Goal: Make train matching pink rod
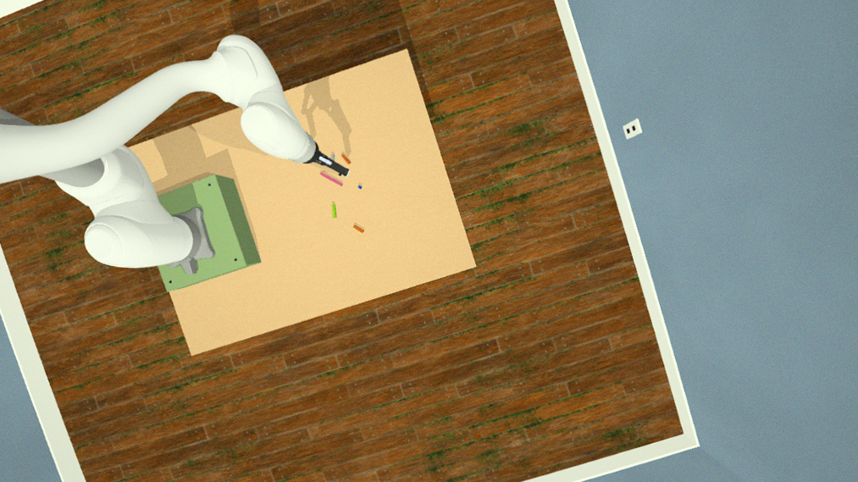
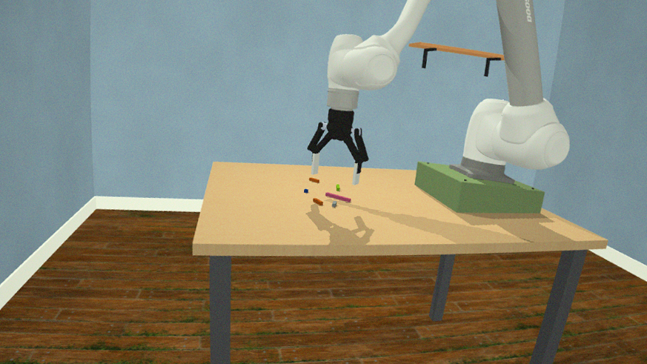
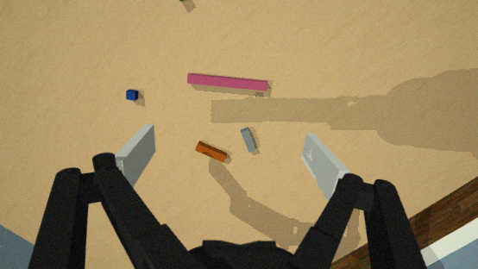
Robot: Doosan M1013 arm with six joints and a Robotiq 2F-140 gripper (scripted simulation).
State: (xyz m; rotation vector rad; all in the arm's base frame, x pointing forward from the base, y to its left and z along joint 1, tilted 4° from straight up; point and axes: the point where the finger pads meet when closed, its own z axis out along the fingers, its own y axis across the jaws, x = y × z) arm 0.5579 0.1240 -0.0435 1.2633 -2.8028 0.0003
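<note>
Gripper (image 3: 229,151) hung above table (image 2: 260,228), fingers spread wide, nothing held. Orange rod (image 3: 210,151) and grey rod (image 3: 248,139) lay between fingertips; pink rod (image 3: 227,82) just beyond; blue cube (image 3: 132,95) off to one side.

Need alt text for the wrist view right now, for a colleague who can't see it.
The open black gripper hangs over the tan table top, empty, with a short orange rod and a shorter grey rod lying apart below its silver fingers. Farther off lie the long pink rod and a small blue cube.
</note>
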